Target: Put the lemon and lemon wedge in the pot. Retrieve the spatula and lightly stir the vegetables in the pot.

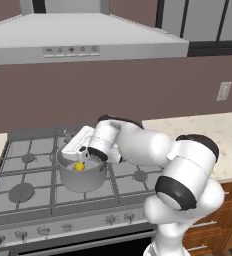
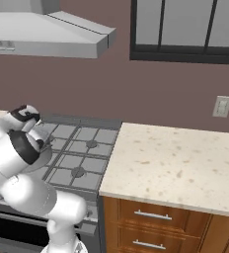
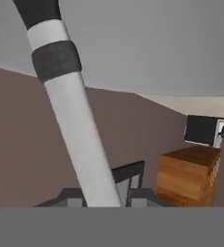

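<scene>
The grey pot point(image 1: 83, 179) stands on the stove's middle burner, and the yellow lemon point(image 1: 79, 166) lies inside it. I cannot make out the lemon wedge; my hand hides much of the pot's inside. My gripper point(image 1: 77, 151) hangs over the pot's rim, tilted down to the left. In the hand view, the spatula's long pale handle point(image 3: 80, 135) with a dark band rises from between my fingers, so the gripper point(image 3: 104, 198) is shut on it. The spatula's blade is out of sight. The pot point(image 2: 46, 157) peeks out beside my arm in the right base view.
The gas stove point(image 1: 33, 190) has knobs along its front edge. A range hood point(image 1: 83, 37) hangs above. A speckled counter point(image 2: 180, 165) with wooden drawers below runs to the right. A wall outlet point(image 2: 221, 106) sits above the counter.
</scene>
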